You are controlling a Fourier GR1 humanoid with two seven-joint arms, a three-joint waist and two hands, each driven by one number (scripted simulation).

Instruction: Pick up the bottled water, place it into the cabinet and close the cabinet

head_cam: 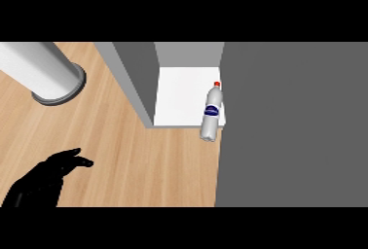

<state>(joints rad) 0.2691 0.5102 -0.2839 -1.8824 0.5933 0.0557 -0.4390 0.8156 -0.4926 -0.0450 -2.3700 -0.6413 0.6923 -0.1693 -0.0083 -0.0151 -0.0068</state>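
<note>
A single black hand (54,170) shows in the head view, coming in from the lower left corner over the light wooden counter top (144,165). By its side of the view it is the robot's left hand. Its fingers are loosely bent and a little apart, with the thumb sticking out to the right, and they close on nothing; bare wood lies under and around them.

Well away from the hand, up and to its right, a clear plastic water bottle with a red cap and a blue label (211,113) lies on its side. The cap end points away from the hand, deeper into the grey cabinet (137,82), and most of the bottle rests on the cabinet's white floor (179,97). The bottom end sticks out past the front edge of that floor, over the wood. The bottle lies right along the edge of a large flat dark grey panel (295,126) that fills the right side of the view.

Straight above the hand, near the upper left corner, stands a white cylinder with a grey ring at its base (43,73), well apart from both hand and bottle
</note>
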